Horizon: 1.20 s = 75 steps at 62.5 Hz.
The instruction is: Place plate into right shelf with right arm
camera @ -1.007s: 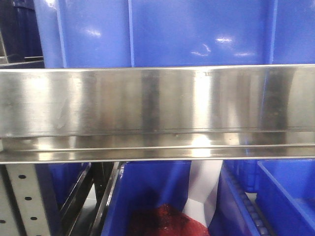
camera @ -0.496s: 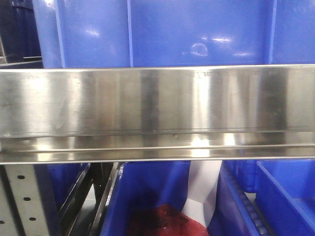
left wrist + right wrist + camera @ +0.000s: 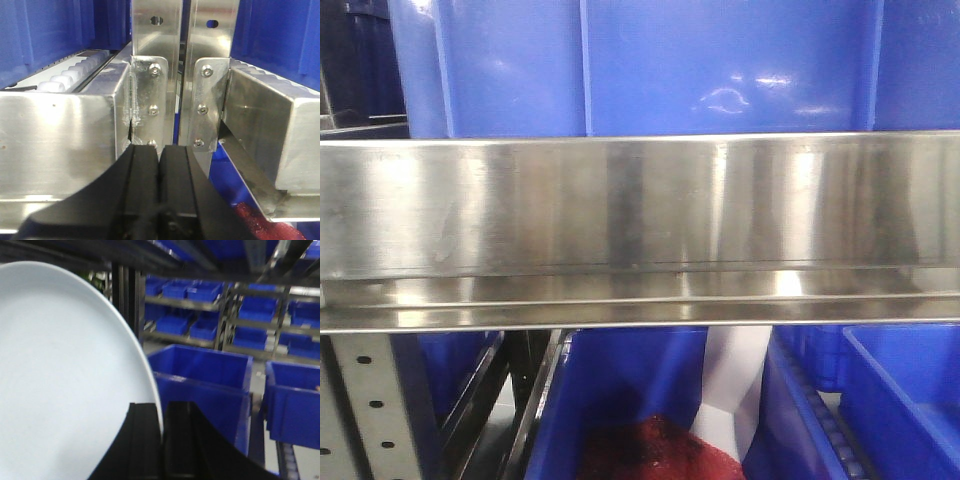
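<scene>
Since half a second ago, the bright glints on the steel rail of the right shelf [image 3: 640, 210] have slid rightward (little else differs). My right gripper [image 3: 162, 412] is clenched on the plate [image 3: 65, 380], pinching its lower-right rim. The disc spreads up and left, plain glossy white. Blue bins [image 3: 200, 372] stand beyond. My left gripper [image 3: 159, 155] is clenched, empty.

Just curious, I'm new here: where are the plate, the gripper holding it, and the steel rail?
plate [image 3: 65, 380]: right wrist view, white face.
right gripper [image 3: 162, 415]: right wrist view, between fingertips.
steel rail [image 3: 640, 210]: front view, broad face.
</scene>
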### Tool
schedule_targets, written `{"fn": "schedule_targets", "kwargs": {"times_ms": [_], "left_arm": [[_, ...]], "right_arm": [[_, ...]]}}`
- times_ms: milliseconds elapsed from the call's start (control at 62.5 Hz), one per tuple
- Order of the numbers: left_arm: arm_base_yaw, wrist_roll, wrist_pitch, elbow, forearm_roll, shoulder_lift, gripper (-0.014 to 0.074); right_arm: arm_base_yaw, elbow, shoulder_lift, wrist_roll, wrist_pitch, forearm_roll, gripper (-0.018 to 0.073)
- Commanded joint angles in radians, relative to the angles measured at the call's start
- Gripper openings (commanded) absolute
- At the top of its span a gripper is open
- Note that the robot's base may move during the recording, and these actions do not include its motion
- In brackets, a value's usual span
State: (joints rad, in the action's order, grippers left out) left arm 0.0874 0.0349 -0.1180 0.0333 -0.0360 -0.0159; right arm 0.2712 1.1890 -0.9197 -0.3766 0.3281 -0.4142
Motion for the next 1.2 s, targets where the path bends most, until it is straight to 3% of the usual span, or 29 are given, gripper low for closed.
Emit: {"fn": "schedule_targets", "kwargs": {"times_ms": [0,432,528,671,703,991,1183], "left_arm": [[0.005,-0.003,0.087,0.008,-0.006,-0.007,-0.0047],[0.005,-0.003,0.087,0.008,-0.006,-0.007,-0.0047],[0.005,-0.003,0.087,0.008,-0.006,-0.007,-0.0047],[0.005,-0.003,0.087,0.008,-0.006,-0.007,-0.0047],[0.005,-0.003,0.087,0.008,-0.006,-0.007,-0.0047],[0.005,-0.003,0.087,0.008,-0.006,-0.007,-0.0047],[0.005,-0.003,0.087,0.008,-0.006,-0.007,-0.0047]], "right_arm": [[-0.004,0.115,-0.111,-0.001,-0.033,-0.010,0.0057],[-0.003,0.222,-0.395,-0.001,0.040,-0.010,0.0081],[-0.001,0.222,-0.411,-0.001,0.079,-0.010,0.0224],[0.016,0.222,-0.416,-0.001,0.101,-0.010,0.0614],[0.017,0.222,-0.416,-0.001,0.101,-0.010,0.0650],[0.013,0.228,-0.360,-0.001,0.152,-0.010,0.0633],[-0.048,0.226,-0.216,-0.001,0.277,-0.010,0.0623]]}}
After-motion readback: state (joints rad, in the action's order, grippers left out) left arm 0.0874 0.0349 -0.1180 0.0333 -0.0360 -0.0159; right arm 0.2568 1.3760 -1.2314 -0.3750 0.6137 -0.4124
